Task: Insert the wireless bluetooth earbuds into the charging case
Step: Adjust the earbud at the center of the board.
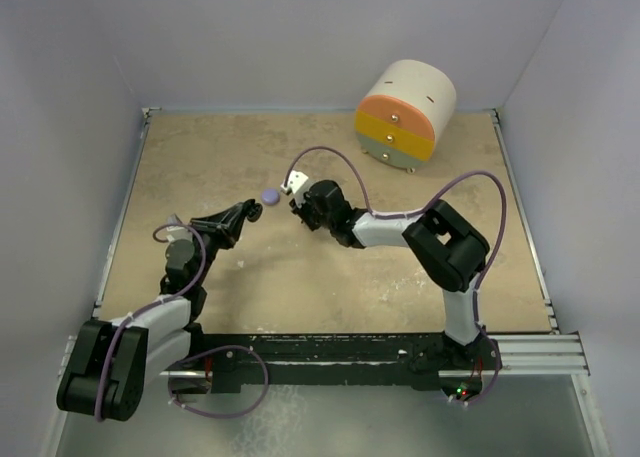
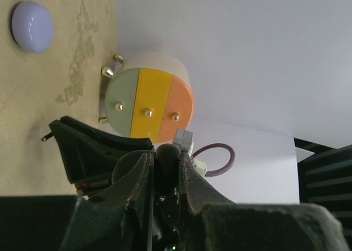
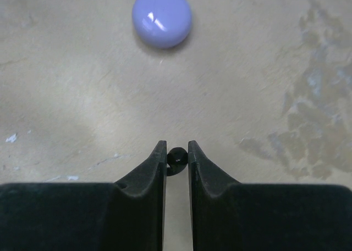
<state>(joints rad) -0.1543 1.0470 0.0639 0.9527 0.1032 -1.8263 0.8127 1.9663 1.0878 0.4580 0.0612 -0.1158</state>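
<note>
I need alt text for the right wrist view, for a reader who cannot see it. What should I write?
The right tool pinches a tiny black bean-shaped earbud between its two black fingers, over a mottled beige tabletop. Farther ahead, a round glossy lavender puck lies on the tabletop, apart from the tool.

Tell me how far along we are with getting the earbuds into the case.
Done: nothing shows as inserted. In hand: the right gripper pinches a black earbud, with the lavender puck lying ahead on the table, no opening showing. The left gripper is closed on a round black thing. Left: opening that puck, if it is the case, and seating the earbud.
</note>
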